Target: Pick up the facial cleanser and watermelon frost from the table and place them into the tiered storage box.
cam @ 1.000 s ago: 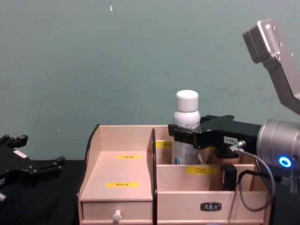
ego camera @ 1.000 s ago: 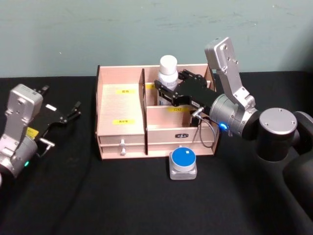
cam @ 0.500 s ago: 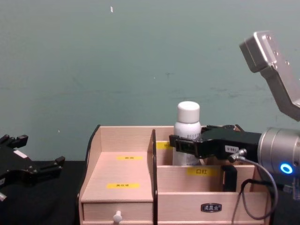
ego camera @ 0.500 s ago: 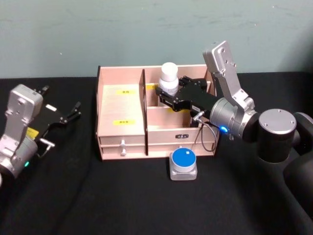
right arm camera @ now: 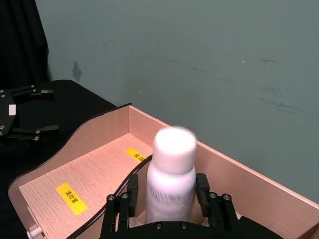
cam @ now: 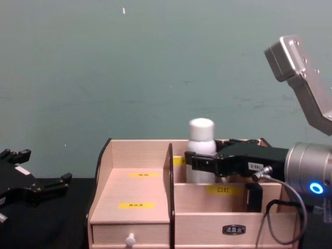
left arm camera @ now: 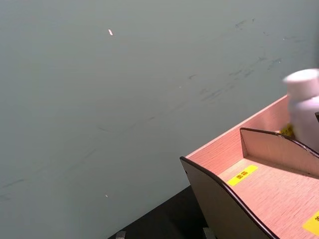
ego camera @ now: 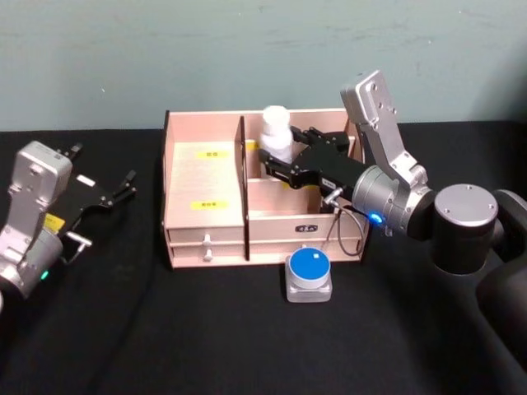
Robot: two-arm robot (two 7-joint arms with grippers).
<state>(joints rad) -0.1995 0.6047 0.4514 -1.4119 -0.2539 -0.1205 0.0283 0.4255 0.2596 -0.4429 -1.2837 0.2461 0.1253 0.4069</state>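
On the black table (ego camera: 165,329), your right gripper (ego camera: 276,159) is letting go of the white bottle (ego camera: 275,133) inside the tiered storage box (ego camera: 206,206)'s rear compartment; let it settle upright before backing away, left gripper (ego camera: 115,191) parked apart.

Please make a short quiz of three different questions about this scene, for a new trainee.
1. True or false: the right tool is closed on the white bottle.
2. Where is the bottle? A) on the black table B) in the rear compartment of the tiered storage box, right of the tall divider C) in the drawer
3. Fill in: the blue-topped jar stands on the table in ___ of the box.

Key: 1 false; 2 B; 3 front. The left tool is idle at the table's left.
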